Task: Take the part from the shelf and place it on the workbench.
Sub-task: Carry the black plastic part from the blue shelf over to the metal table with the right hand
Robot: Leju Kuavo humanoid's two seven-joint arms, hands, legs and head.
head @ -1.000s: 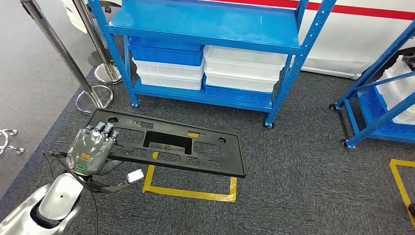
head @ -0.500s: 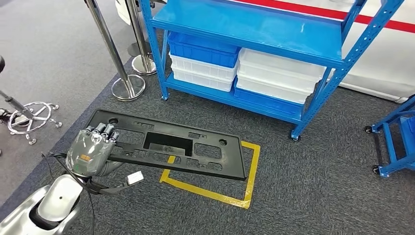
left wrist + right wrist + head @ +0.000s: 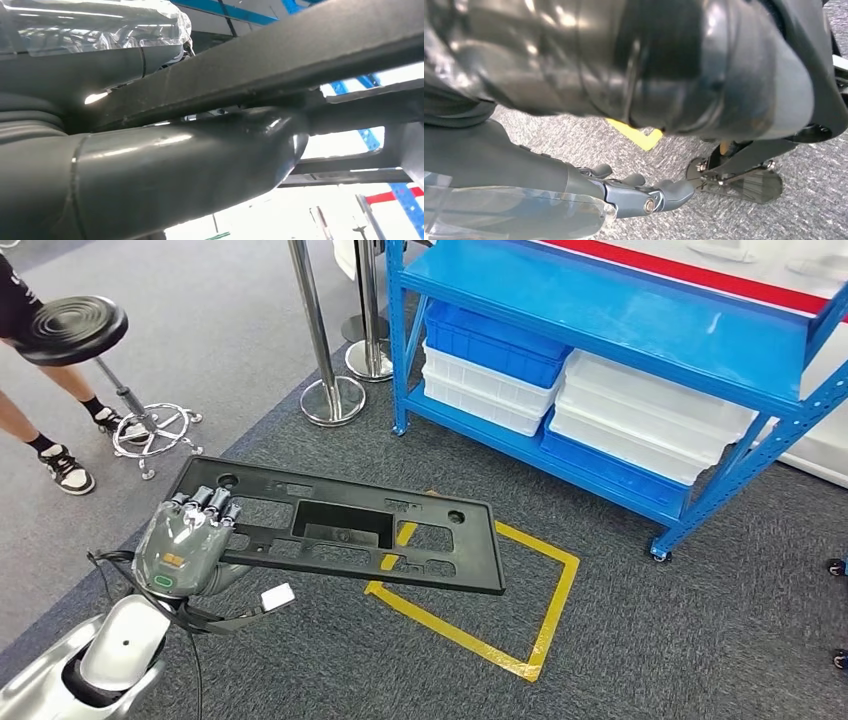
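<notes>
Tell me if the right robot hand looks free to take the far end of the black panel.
Probably yes. The right robot hand hangs low over the carpet with nothing in it, and the black panel's far end juts out bare, with only the left robot hand gripping the other end.

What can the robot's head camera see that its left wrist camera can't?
Head view alone: the whole black part with its cut-out holes, yellow floor tape, white bins on the shelf, shiny posts, a stool and a person's legs.

Left wrist view alone: the thick grey thumb pressed under the part's edge, seen very close.

Both: the left hand gripping the black part, and bits of the blue shelf.
</notes>
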